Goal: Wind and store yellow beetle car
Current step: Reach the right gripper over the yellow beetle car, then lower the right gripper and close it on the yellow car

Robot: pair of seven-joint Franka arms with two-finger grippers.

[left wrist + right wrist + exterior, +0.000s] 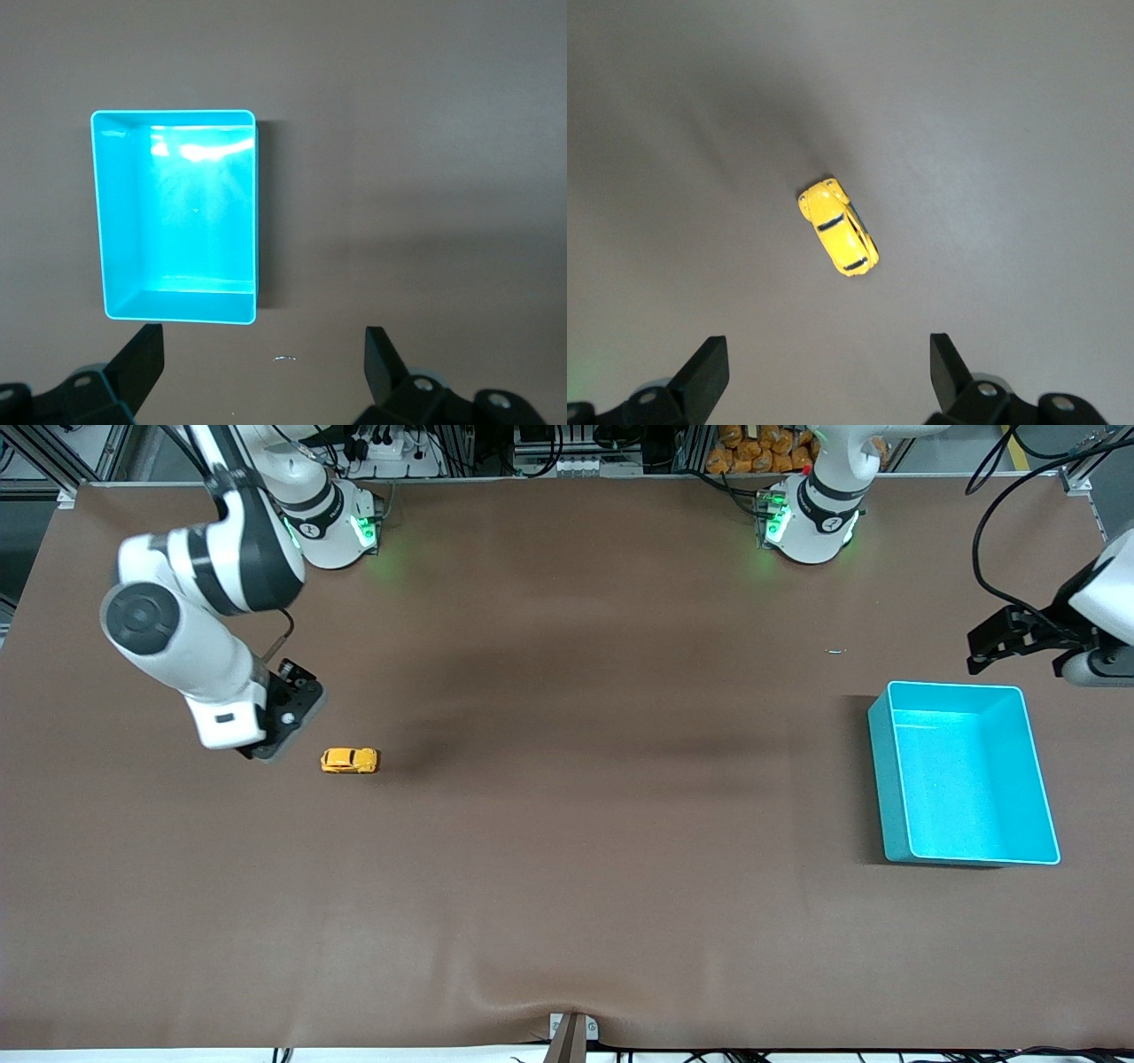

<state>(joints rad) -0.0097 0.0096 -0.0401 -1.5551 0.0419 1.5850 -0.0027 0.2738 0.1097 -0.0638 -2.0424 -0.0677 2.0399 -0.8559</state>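
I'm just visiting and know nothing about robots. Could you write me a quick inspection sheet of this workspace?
Surface: brown table, slightly wrinkled at the camera edge.
Job's things: yellow beetle car on its wheels, toward the right arm's end; turquoise bin empty, toward the left arm's end.
Clutter: one tiny scrap beside the bin.
Grippers: right gripper open, above the table beside the car; left gripper open, up by the bin, holding nothing.
Cables: black cable looping to the left arm.
Surroundings: metal framing and wiring past the bases.

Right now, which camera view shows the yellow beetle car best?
The right wrist view: the yellow beetle car appears large from above, roof and windows clear. The front view shows it small; the left wrist view lacks it.
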